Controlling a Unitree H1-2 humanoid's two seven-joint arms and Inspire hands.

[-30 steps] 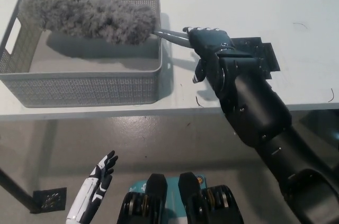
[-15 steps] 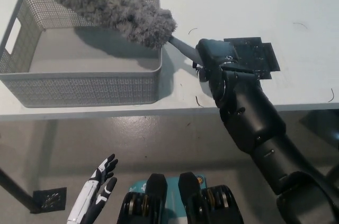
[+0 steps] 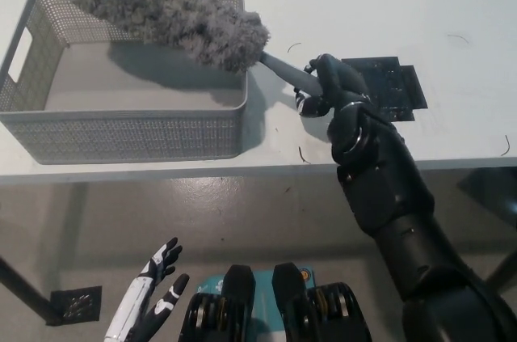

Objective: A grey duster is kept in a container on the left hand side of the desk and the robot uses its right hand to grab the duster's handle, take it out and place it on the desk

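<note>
The grey fluffy duster is lifted at a slant over the grey mesh container at the desk's left, its head above the far rim. Its grey handle runs down to the right into my black right hand, which is shut on it just right of the container. My white left hand rests low at the lower left, below the desk edge, fingers apart and holding nothing.
A black flat plate lies on the white desk just right of my right hand. The desk's front edge runs below the container. A small dark grate sits on the floor at lower left.
My right hand closed on the handle and raised the duster out of the container, tilting its head up over the far rim. The left hand drifted slightly lower.
</note>
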